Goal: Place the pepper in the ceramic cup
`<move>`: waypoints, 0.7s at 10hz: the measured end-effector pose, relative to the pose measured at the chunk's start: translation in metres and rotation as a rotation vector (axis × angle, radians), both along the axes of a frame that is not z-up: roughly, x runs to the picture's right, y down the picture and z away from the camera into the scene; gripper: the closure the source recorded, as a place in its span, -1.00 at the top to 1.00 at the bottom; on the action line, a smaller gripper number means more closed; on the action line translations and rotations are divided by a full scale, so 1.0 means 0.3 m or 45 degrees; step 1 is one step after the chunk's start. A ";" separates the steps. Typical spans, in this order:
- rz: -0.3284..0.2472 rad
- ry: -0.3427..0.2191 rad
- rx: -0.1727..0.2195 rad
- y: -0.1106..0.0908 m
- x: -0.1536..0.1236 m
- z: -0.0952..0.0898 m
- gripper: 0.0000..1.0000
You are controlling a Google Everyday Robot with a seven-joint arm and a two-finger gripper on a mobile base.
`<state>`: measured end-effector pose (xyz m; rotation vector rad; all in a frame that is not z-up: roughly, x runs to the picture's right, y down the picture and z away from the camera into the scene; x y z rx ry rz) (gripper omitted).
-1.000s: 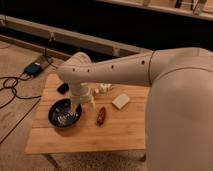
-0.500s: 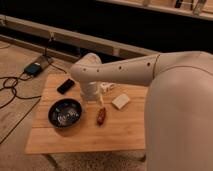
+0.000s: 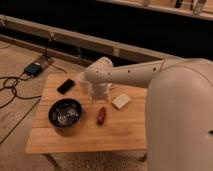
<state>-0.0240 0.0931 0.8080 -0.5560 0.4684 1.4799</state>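
Pepper, small glossy dark red chili (image 3: pixel 102 115), lies on the wooden table (image 3: pixel 125 135), long axis roughly near-far, right of the dark round bowl (image 3: pixel 65 112). Gripper (image 3: pixel 98 93) hangs just far of it, beside the whitish ceramic cup (image 3: pixel 81 79); gripper is part open.

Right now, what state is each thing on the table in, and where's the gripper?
pepper: lying on the table, not held.
ceramic cup: upright, partly hidden, pepper not in it.
bowl: upright, open side up.
pale block: lying flat.
black device: lying flat.
gripper: low over the table's back, beside the cup, off the pepper.
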 end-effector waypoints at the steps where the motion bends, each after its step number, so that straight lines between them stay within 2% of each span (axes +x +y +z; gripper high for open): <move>1: 0.006 -0.008 -0.003 0.019 0.017 0.035 0.30; 7: 0.001 0.016 -0.064 0.114 0.072 0.144 0.30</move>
